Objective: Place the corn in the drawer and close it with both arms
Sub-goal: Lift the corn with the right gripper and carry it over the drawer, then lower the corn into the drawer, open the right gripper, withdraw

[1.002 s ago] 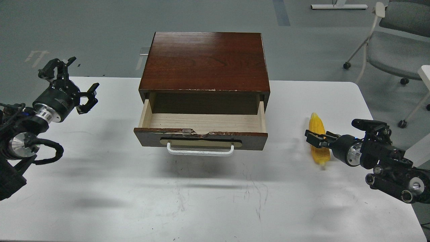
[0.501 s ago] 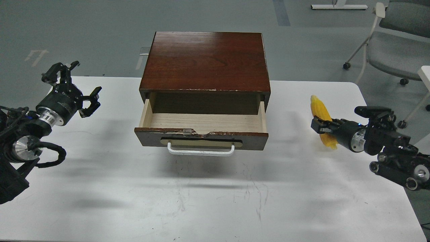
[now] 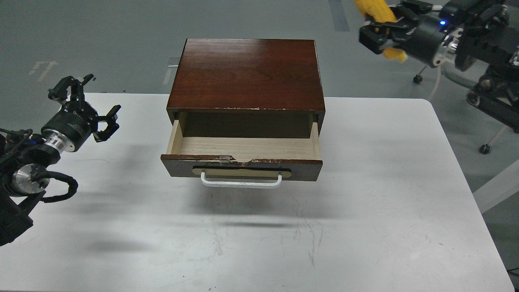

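Observation:
The yellow corn [image 3: 375,10] is high at the top right, held in my right gripper [image 3: 379,34], which is shut on its middle; its top end is cut off by the frame edge. The drawer [image 3: 241,156] stands pulled open from the dark wooden cabinet [image 3: 247,75], its pale inside empty, its white bar handle [image 3: 241,182] facing me. My left gripper [image 3: 83,103] is open and empty, hovering over the table's left side, well left of the drawer.
The white table [image 3: 365,211] carries only the cabinet. A grey office chair [image 3: 492,138] on castors stands behind the table's right corner, partly hidden by my right arm.
My right gripper has lifted the corn from the table's right side up high and toward the back, to the right of the cabinet. The left arm has barely moved.

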`<act>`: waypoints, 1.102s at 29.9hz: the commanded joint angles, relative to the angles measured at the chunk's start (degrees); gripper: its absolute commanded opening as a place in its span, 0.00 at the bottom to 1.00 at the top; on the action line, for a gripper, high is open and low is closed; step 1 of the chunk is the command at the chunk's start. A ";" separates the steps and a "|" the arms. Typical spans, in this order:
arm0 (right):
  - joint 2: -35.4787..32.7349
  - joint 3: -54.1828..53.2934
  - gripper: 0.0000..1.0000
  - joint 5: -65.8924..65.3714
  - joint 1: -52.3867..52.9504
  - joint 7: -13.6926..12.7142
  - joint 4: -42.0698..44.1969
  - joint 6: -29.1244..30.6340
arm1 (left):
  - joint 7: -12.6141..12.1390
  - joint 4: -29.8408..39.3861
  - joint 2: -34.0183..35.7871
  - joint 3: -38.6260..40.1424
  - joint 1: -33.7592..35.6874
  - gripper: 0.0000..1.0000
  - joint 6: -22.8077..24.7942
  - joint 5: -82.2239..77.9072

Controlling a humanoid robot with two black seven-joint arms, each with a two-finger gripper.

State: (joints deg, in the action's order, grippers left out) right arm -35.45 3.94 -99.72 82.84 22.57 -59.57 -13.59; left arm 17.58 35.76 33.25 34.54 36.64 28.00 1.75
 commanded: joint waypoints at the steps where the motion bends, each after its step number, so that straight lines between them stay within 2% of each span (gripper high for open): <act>1: 4.05 3.17 0.00 -4.60 4.08 4.40 -5.80 0.23 | 0.00 0.01 0.06 0.09 0.10 0.98 0.00 0.01; 2: 5.81 4.40 0.00 -4.60 4.26 5.43 -7.30 0.32 | 0.00 0.01 0.06 0.09 0.10 0.98 0.00 0.01; 9: 14.17 9.50 0.00 -4.69 3.65 5.43 -7.41 0.32 | 0.00 0.01 -0.03 0.09 0.10 0.98 0.00 0.01; 13: 17.33 10.12 0.06 -4.69 2.77 5.43 -4.17 0.32 | 0.00 0.01 0.06 0.18 0.10 0.98 0.00 0.01; 17: 18.39 10.12 0.25 -4.69 1.01 5.43 -2.66 0.32 | 0.09 0.01 0.67 0.18 0.10 0.98 0.00 0.01; 19: 18.75 10.12 0.46 -4.69 0.05 5.43 -2.31 0.32 | 0.09 0.01 1.20 0.18 0.01 0.98 0.00 0.01; 20: 18.83 10.12 0.52 -4.69 -0.13 5.43 -2.22 0.32 | 0.09 0.01 1.20 0.18 0.01 0.98 0.00 0.01; 22: 19.27 10.12 0.72 -4.60 -0.31 5.43 -1.96 0.32 | 0.09 0.01 1.64 0.18 -0.08 0.98 0.00 0.01; 23: 19.27 10.12 0.72 -4.60 -0.31 5.43 -1.96 0.32 | 0.09 0.01 1.64 0.18 -0.08 0.98 0.00 0.01; 24: 19.53 10.12 0.82 -4.60 -0.31 5.43 -1.96 0.32 | 0.09 0.01 1.82 0.18 -0.25 0.98 0.00 0.01; 25: 19.54 10.12 0.87 -4.60 -0.31 5.43 -1.96 0.32 | 0.09 0.01 1.99 0.18 -0.25 0.98 0.00 0.01; 27: 19.54 10.12 0.93 -4.52 -0.31 5.43 -1.96 0.32 | 0.09 0.01 2.08 0.18 -0.34 0.98 0.00 0.01; 33: 19.54 10.12 0.96 -4.52 -0.40 5.43 -1.96 0.32 | 0.09 0.01 2.08 0.18 -0.43 0.98 0.00 0.01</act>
State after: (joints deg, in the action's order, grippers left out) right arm -15.91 14.08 -104.24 82.46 28.00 -61.47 -13.27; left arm 17.67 35.77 35.33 34.72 36.26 28.00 1.76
